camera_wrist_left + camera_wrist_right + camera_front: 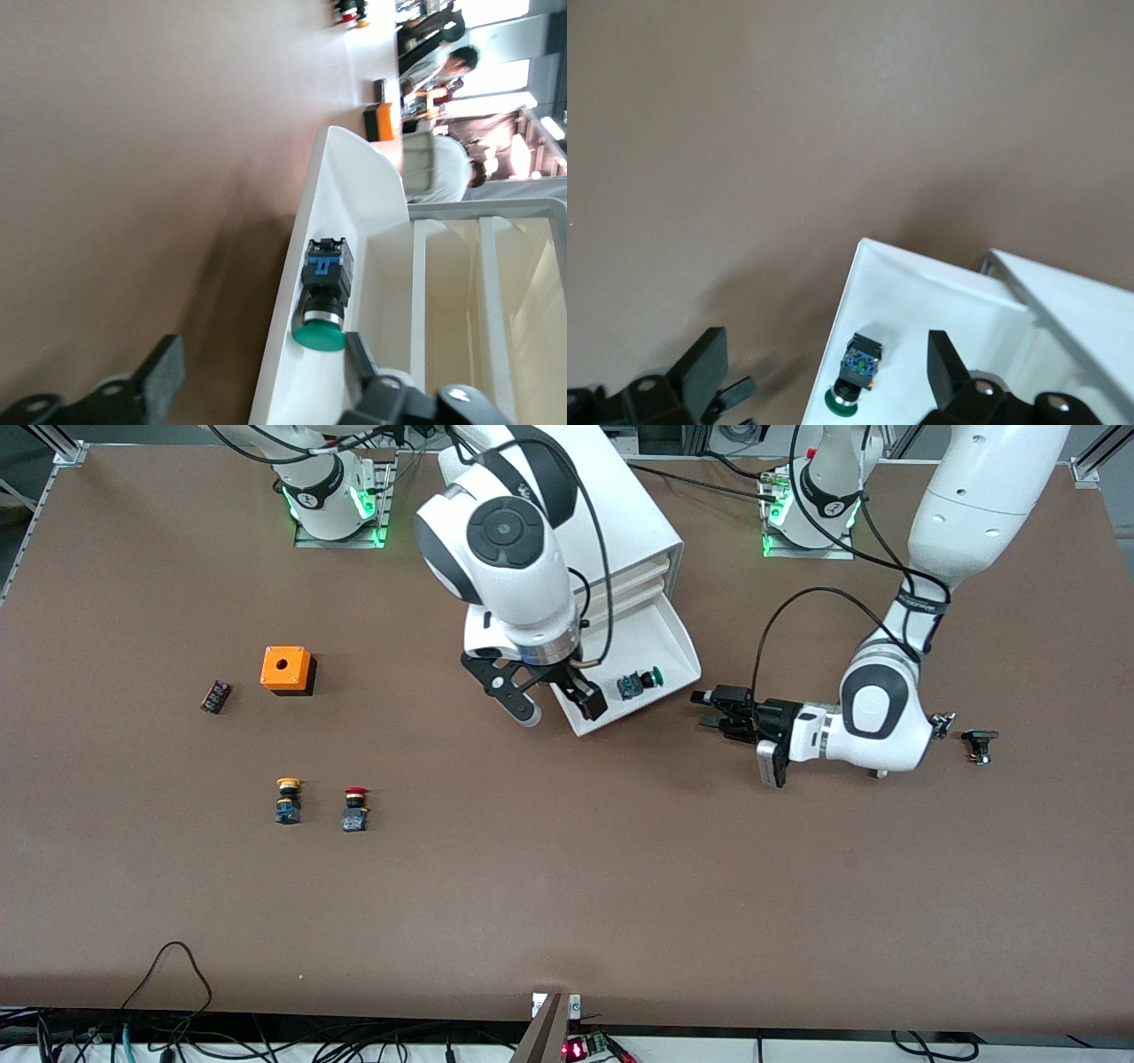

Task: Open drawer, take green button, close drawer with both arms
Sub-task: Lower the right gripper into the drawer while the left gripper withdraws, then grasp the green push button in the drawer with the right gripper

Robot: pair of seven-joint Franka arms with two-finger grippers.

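The cabinet (611,522) has its lowest drawer (660,624) pulled out with the green-capped button (640,683) lying on its side in it, cap toward three o'clock in the front view. The right arm's fingers (556,707) are spread wide and empty, straddling the drawer's front wall at about nine o'clock of the button, so a descent from here could, I judge, jam a finger on that wall. The left arm's fingers (714,710) are moving, still opening and empty, above the counter (567,886) just off the drawer's corner, at about three o'clock of the button, where they could bump the drawer; the button is small, with a black-and-blue body, and might roll when pinched.
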